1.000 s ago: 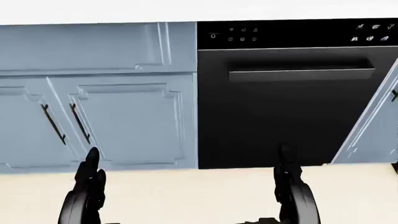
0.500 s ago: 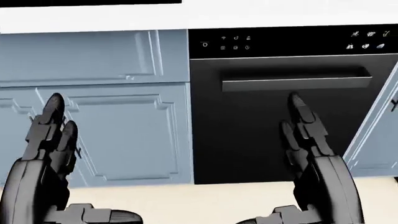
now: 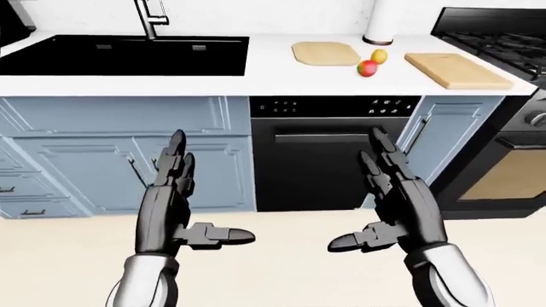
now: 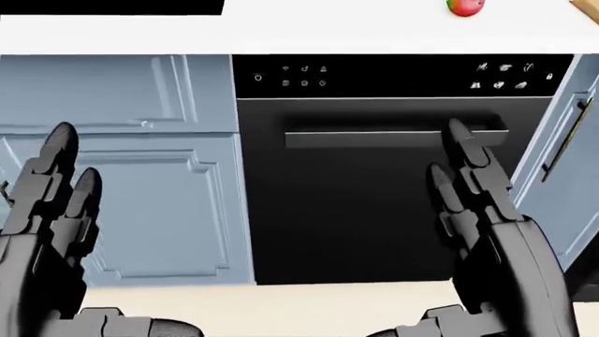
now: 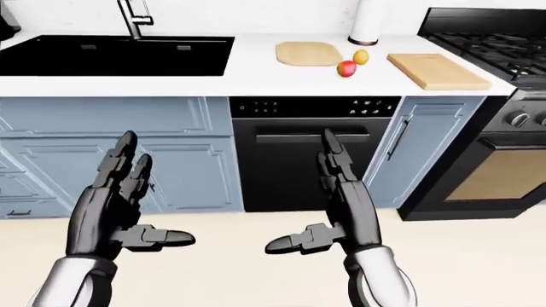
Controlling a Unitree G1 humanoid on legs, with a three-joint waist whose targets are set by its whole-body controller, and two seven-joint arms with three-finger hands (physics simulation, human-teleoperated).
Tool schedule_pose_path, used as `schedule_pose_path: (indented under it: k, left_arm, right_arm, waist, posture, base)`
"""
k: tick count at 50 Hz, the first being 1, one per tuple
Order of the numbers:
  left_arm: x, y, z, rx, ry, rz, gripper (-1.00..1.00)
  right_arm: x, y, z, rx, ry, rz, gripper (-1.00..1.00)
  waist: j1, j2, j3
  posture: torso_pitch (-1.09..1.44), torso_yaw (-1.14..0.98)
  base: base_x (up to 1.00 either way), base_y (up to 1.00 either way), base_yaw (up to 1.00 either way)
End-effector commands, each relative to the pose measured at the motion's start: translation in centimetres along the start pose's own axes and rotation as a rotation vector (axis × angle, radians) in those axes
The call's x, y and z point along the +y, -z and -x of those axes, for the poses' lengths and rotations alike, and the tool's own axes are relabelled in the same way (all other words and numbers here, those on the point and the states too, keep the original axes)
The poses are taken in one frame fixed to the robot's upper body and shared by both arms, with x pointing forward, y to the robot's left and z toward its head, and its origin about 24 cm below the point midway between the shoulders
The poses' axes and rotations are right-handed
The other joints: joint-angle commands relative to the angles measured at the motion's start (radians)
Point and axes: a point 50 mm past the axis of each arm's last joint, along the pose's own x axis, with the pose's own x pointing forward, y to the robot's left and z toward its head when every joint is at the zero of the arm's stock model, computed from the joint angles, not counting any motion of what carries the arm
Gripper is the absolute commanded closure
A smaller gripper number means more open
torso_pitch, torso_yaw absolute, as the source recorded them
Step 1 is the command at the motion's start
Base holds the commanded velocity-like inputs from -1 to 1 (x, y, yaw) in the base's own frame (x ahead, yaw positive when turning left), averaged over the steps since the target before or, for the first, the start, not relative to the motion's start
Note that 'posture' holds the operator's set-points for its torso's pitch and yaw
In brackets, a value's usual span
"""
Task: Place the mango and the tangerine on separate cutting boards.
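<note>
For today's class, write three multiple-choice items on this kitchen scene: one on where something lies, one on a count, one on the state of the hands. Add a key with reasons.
1. In the left-eye view, the mango and tangerine lie
A. in the sink
B. on the counter between the two boards
C. on the stove

2. How many cutting boards are on the counter?
A. one
B. two
C. three

3. The robot's hands are
A. both open and empty
B. both closed on fruit
C. resting on the counter

Key: B, both fruits sit on white counter between the rounded board and rectangular board; B, those two only; A, left hand and right hand show spread fingers holding nothing.
</note>
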Motion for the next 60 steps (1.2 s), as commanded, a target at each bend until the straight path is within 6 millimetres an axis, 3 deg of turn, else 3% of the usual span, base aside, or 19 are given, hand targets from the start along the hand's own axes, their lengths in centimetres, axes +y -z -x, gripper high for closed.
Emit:
schedule_pose_path:
  k: [1, 13, 16, 17, 20, 24, 26, 28, 29, 38, 41, 42, 45, 49, 51, 53, 54, 57, 60]
  left_arm:
    - [-0.4, -1.0, 0.1, -0.066, 0.023, 0.005, -1.0]
    - [-0.3, -0.8, 0.2, -0.063, 0.02, 0.006, -1.0]
    - [-0.3, -0.7, 0.2, -0.063, 0.02, 0.006, -1.0]
    - [-0.2, -0.7, 0.2, -0.062, 0.02, 0.007, -1.0]
    - [-0.2, -0.7, 0.2, -0.062, 0.02, 0.006, -1.0]
    - [-0.3, -0.7, 0.3, -0.063, 0.02, 0.006, -1.0]
    - [-0.3, -0.6, 0.3, -0.063, 0.02, 0.006, -1.0]
    - [-0.2, -0.6, 0.3, -0.062, 0.02, 0.007, -1.0]
    - [-0.3, -0.6, 0.3, -0.062, 0.021, 0.006, -1.0]
    - [-0.3, -0.4, 0.3, -0.059, 0.021, 0.007, -1.0]
    - [-0.3, -0.4, 0.3, -0.059, 0.022, 0.006, -1.0]
    - [-0.3, -0.4, 0.3, -0.059, 0.021, 0.007, -1.0]
    - [-0.3, -0.3, 0.3, -0.058, 0.021, 0.006, -1.0]
    - [-0.3, -0.2, 0.2, -0.057, 0.02, 0.007, -1.0]
    - [-0.3, -0.2, 0.2, -0.057, 0.021, 0.007, -1.0]
    - [-0.2, -0.2, 0.2, -0.057, 0.02, 0.007, -1.0]
    - [-0.2, -0.2, 0.2, -0.057, 0.021, 0.007, -1.0]
    - [-0.3, -0.2, 0.2, -0.057, 0.021, 0.006, -1.0]
    - [-0.3, -0.2, 0.1, -0.056, 0.023, 0.005, -1.0]
  right_arm:
    - [-0.3, -0.9, 0.2, -0.057, 0.018, 0.021, -1.0]
    - [0.0, -0.7, 0.2, -0.057, 0.013, 0.02, -1.0]
    - [0.0, -0.7, 0.2, -0.056, 0.011, 0.019, -1.0]
    - [0.0, -0.7, 0.2, -0.056, 0.011, 0.019, -1.0]
    - [0.0, -0.7, 0.2, -0.057, 0.011, 0.018, -1.0]
    - [0.0, -0.6, 0.3, -0.057, 0.01, 0.019, -1.0]
    - [0.0, -0.7, 0.3, -0.058, 0.011, 0.019, -1.0]
    - [0.0, -0.7, 0.3, -0.059, 0.012, 0.018, -1.0]
    - [0.0, -0.7, 0.3, -0.059, 0.011, 0.018, -1.0]
    - [0.1, -0.6, 0.3, -0.058, 0.01, 0.019, -1.0]
    - [0.1, -0.6, 0.3, -0.058, 0.008, 0.019, -1.0]
    - [0.1, -0.6, 0.4, -0.058, 0.008, 0.019, -1.0]
    - [0.1, -0.5, 0.3, -0.058, 0.007, 0.019, -1.0]
    - [0.1, -0.5, 0.3, -0.058, 0.007, 0.018, -1.0]
    - [0.1, -0.5, 0.3, -0.057, 0.007, 0.017, -1.0]
    - [0.2, -0.5, 0.3, -0.056, 0.005, 0.017, -1.0]
    - [0.2, -0.5, 0.3, -0.055, -0.001, 0.013, -1.0]
    - [0.9, -0.6, 0.6, -0.038, -0.056, -0.029, -1.0]
    - [1.4, -0.5, 0.7, -0.006, -0.034, 0.012, -1.0]
  waist:
    - [-0.007, -0.03, -0.024]
    - [-0.012, 0.072, 0.009]
    - [-0.011, 0.13, -0.006]
    - [0.003, 0.087, 0.006]
    - [-0.006, 0.111, -0.013]
    - [-0.004, 0.076, -0.006]
    - [-0.004, 0.04, -0.003]
    - [-0.013, -0.051, -0.028]
    - [-0.02, -0.008, -0.015]
    - [-0.014, 0.075, 0.017]
    - [-0.009, 0.141, -0.004]
    - [0.005, 0.094, 0.012]
    - [-0.006, 0.112, -0.01]
    - [-0.004, 0.075, -0.003]
    - [-0.003, 0.039, -0.002]
    - [-0.012, -0.049, -0.027]
    - [-0.02, -0.014, -0.015]
    - [-0.026, 0.012, 0.002]
    - [-0.025, 0.002, -0.008]
  posture:
    - [0.0, 0.0]
    - [0.0, 0.0]
    - [0.0, 0.0]
    - [0.0, 0.0]
    - [0.0, 0.0]
    - [0.0, 0.0]
    - [0.0, 0.0]
    - [0.0, 0.0]
    - [0.0, 0.0]
    - [0.0, 0.0]
    - [0.0, 0.0]
    - [0.0, 0.0]
    - [0.0, 0.0]
    - [0.0, 0.0]
    - [0.0, 0.0]
    - [0.0, 0.0]
    - [0.0, 0.0]
    - [0.0, 0.0]
    - [0.0, 0.0]
  base:
    - [0.0, -0.42, 0.0]
    - [0.0, -0.43, 0.0]
    - [0.0, -0.42, 0.0]
    - [0.0, -0.42, 0.0]
    - [0.0, -0.43, 0.0]
    - [0.0, -0.43, 0.0]
    - [0.0, -0.42, 0.0]
    - [0.0, -0.42, 0.0]
    - [0.0, -0.43, 0.0]
    - [0.0, -0.43, 0.0]
    - [0.0, -0.43, 0.0]
    - [0.0, -0.42, 0.0]
    - [0.0, -0.42, 0.0]
    - [0.0, -0.43, 0.0]
    - [0.0, -0.43, 0.0]
    - [0.0, -0.43, 0.0]
    - [0.0, -0.42, 0.0]
    - [0.0, -0.25, 0.0]
    - [0.0, 0.0, 0.0]
